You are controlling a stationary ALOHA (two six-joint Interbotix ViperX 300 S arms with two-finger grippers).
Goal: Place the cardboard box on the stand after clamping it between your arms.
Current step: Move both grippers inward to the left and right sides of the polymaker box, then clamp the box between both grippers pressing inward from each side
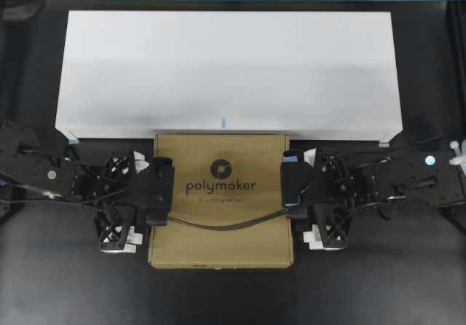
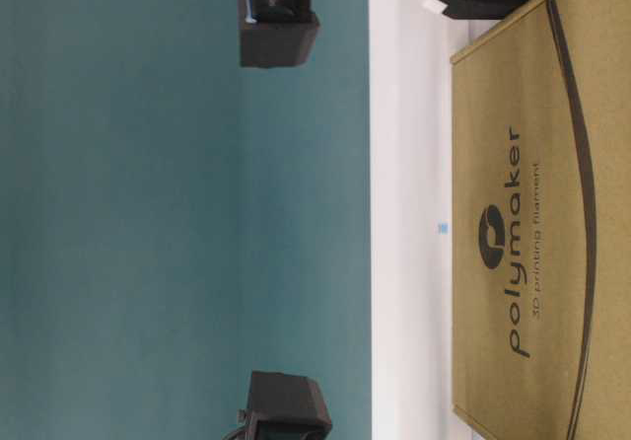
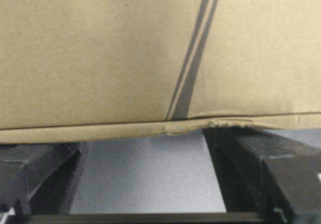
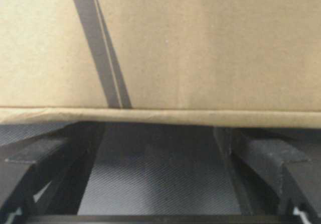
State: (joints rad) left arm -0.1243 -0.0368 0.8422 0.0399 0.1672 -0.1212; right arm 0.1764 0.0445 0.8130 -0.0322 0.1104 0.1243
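The cardboard box (image 1: 233,245) lies flat and square, printed "polymaker", just in front of the long white stand (image 1: 229,70). My left gripper (image 1: 159,194) is at the box's left edge and my right gripper (image 1: 293,185) at its right edge. Both are open wide, with the pads lying along the edges. In the left wrist view the box (image 3: 100,48) fills the top, and its slightly crumpled side meets the gripper (image 3: 145,143). The right wrist view shows the box (image 4: 200,43) at the gripper (image 4: 155,131), nothing between the fingers. I cannot tell if the box is off the table.
The dark table (image 1: 218,296) runs in front of and beside the box. Small light-blue feet (image 1: 73,141) sit under the stand's front corners. A teal wall (image 2: 177,203) stands behind the stand (image 2: 409,164), with two black blocks (image 2: 279,26) in front of it.
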